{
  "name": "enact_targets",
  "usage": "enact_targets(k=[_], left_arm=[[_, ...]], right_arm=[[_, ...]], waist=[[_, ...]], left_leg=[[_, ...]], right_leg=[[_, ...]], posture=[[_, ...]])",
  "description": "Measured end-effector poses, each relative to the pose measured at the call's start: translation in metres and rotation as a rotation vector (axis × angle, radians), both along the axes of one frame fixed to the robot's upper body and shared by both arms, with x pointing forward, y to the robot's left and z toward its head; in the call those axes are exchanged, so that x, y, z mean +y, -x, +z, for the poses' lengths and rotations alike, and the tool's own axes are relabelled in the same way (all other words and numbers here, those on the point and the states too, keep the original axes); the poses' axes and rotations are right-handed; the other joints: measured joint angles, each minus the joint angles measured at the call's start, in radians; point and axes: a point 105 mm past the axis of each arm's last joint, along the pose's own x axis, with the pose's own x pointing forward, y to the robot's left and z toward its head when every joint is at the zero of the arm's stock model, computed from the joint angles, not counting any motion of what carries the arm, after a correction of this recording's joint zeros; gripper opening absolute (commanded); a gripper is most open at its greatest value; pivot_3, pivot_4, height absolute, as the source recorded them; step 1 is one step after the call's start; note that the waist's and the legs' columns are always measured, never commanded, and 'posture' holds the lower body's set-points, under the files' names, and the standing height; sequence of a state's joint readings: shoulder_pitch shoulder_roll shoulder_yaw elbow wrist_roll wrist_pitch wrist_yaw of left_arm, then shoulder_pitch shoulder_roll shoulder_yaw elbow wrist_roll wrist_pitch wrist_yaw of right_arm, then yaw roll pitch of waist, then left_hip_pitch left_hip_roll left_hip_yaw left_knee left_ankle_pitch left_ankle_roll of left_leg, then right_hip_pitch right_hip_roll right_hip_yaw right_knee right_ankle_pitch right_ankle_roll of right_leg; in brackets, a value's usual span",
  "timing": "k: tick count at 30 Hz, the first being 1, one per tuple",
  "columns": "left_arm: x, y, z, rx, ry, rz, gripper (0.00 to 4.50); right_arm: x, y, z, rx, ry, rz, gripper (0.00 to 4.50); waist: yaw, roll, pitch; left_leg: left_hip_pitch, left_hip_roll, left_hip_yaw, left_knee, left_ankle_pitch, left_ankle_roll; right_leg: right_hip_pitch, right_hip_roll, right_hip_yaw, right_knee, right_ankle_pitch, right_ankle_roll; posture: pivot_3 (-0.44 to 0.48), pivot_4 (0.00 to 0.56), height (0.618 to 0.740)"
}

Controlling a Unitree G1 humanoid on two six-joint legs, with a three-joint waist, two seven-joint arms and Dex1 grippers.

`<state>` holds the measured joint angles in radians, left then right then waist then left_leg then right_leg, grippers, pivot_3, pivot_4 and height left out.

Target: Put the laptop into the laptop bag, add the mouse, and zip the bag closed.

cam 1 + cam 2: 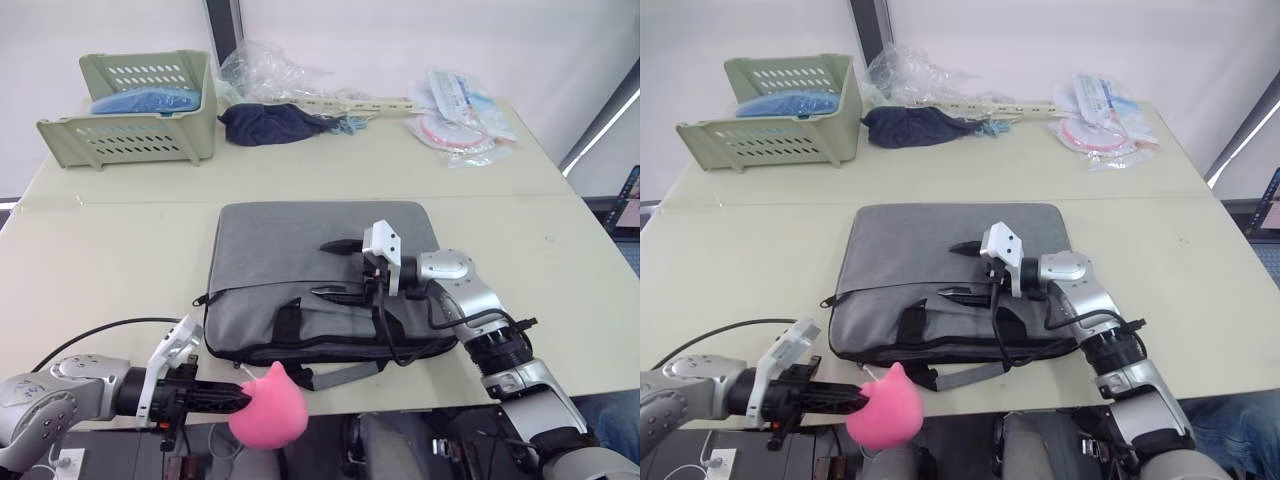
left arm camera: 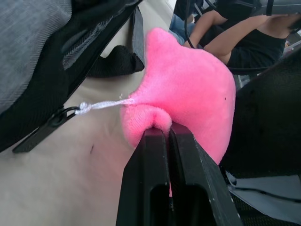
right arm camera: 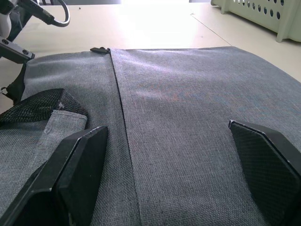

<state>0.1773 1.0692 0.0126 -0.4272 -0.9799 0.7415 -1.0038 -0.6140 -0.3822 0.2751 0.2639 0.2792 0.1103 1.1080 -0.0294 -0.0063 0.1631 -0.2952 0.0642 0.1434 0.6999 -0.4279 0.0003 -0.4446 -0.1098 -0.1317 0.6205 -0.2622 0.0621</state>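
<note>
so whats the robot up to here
The left gripper is shut on a pink plush charm at the near table edge; a white string ties the charm to the zipper pull of the grey laptop bag. The right gripper hovers open over the bag, which lies flat on the table.

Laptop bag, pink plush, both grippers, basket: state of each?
laptop bag: lying flat on the table, strap handles toward the near edge
pink plush charm: pinched at the table's near edge, corded to the bag's zipper pull
left gripper: shut on the plush
right gripper: open, over the bag
green basket: upright, something blue inside
</note>
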Motion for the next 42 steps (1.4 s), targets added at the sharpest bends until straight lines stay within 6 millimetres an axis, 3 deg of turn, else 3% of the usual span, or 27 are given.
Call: enact_targets(k=[16,22,30,36,42], left_arm=[[-0.045,-0.021,-0.014,-0.248,0.037,-0.07,0.02],[-0.079,-0.019,-0.024,-0.272,0.105,-0.199,0.02],[-0.082,-0.024,-0.039,-0.35,0.139,-0.273,0.02],[-0.087,-0.026,-0.053,-0.423,0.253,-0.288,0.02],[-0.087,-0.022,-0.058,-0.483,0.271,-0.318,0.02]], right_arm=[[-0.006,0.0,-0.004,0.005,0.01,-0.018,4.5],[-0.002,0.001,-0.003,0.005,0.007,-0.008,4.5],[-0.004,0.0,-0.006,0.009,0.024,-0.016,4.5],[-0.008,-0.003,-0.011,0.02,0.041,-0.038,4.5],[-0.008,-0.002,-0.012,0.025,0.04,-0.037,4.5]], waist=[[0.006,0.005,-0.014],[0.002,0.003,-0.019],[0.003,0.014,-0.028],[0.012,0.03,-0.038],[0.01,0.04,-0.045]], left_leg=[[0.0,-0.003,0.0,-0.001,-0.001,0.003],[-0.001,-0.002,0.0,-0.001,-0.001,0.004],[0.001,-0.002,0.0,-0.002,-0.002,0.006],[0.015,-0.002,-0.001,-0.006,-0.009,0.018],[0.015,-0.002,0.0,-0.008,-0.007,0.013]], right_leg=[[0.001,-0.005,-0.001,-0.002,0.001,0.001],[0.001,-0.004,-0.001,-0.003,0.002,0.003],[0.002,-0.005,-0.002,-0.004,0.001,0.002],[0.018,-0.008,-0.003,-0.016,0.002,0.002],[0.018,-0.008,-0.003,-0.018,0.004,0.004]], posture=[[0.0,0.15,0.74],[0.0,0.15,0.74],[0.0,0.15,0.74],[0.0,0.15,0.74],[0.0,0.15,0.74]])
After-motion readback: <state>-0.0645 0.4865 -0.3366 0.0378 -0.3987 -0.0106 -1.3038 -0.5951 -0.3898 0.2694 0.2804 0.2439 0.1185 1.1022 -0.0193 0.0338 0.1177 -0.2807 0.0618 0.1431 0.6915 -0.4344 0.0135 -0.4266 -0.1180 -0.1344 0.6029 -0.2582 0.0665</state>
